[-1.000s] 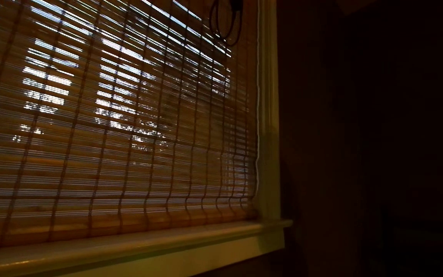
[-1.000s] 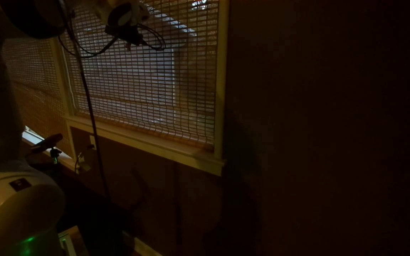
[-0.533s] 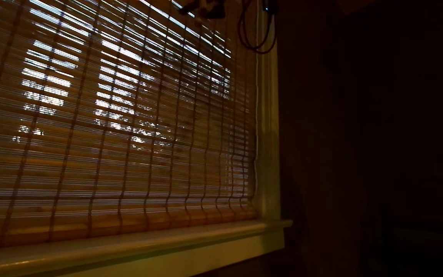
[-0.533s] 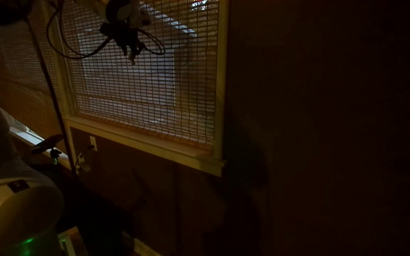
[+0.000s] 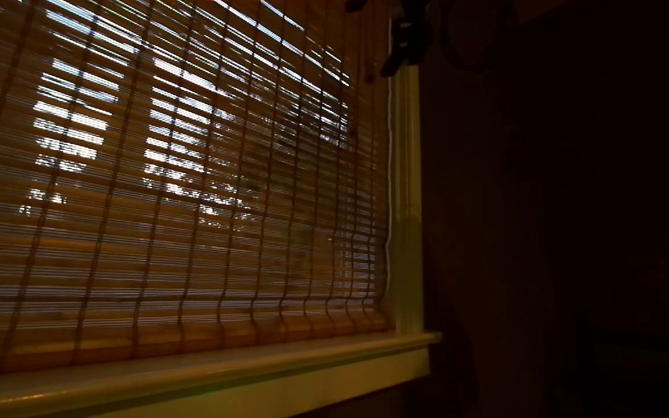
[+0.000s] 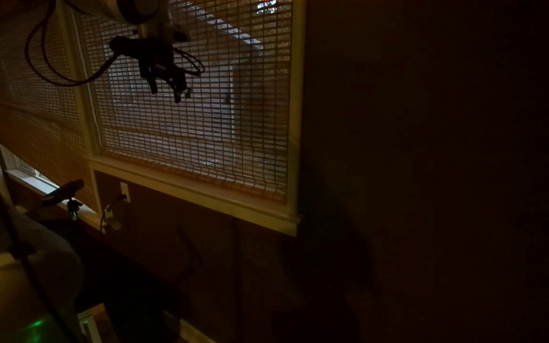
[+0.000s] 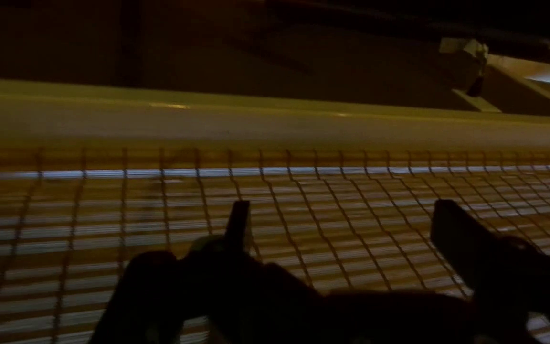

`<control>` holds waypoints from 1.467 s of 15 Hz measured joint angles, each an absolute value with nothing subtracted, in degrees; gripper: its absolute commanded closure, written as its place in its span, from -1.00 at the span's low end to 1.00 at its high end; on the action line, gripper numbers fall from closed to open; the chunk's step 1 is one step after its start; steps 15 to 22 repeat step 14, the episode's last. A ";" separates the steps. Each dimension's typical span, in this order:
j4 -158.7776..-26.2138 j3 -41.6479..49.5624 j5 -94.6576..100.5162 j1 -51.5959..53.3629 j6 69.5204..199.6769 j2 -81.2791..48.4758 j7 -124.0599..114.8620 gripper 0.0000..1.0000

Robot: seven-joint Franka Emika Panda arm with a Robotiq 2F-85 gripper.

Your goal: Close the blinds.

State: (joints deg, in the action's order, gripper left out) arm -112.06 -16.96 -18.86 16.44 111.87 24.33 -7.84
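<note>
The blinds [image 5: 241,174], brown slats with dark vertical cords, hang across the window in both exterior views, their lower edge down at the pale sill [image 5: 195,371]. Light shines between the slats. My gripper [image 6: 166,96] is a dark shape in front of the upper part of these blinds [image 6: 208,119]. Seen from the wrist, the gripper [image 7: 343,203] has its fingers wide apart, with only the blinds [image 7: 322,239] behind the gap. Whether a finger touches the slats, I cannot tell. Near the top edge of an exterior view, dark fingers [image 5: 394,65] overlap the window frame.
Another woven shade [image 6: 41,128] covers the adjoining window, with a bright slanted gap beneath it. Cables [image 6: 65,85] loop from the arm. A small device on a stand [image 6: 65,193] and a wall outlet [image 6: 125,192] are below. The robot's base [image 6: 22,295] stands at lower left.
My gripper has come down into view and shifted sideways along the window. Its fingers, close together a second ago, are now spread. The blinds look the same.
</note>
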 measured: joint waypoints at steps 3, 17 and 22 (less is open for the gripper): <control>-114.03 -17.80 -13.74 15.59 103.72 29.87 -14.59 -1.00; -115.45 -20.13 -1.35 9.90 83.19 45.62 -23.54 -1.00; -115.45 -20.13 -1.35 9.90 83.19 45.62 -23.54 -1.00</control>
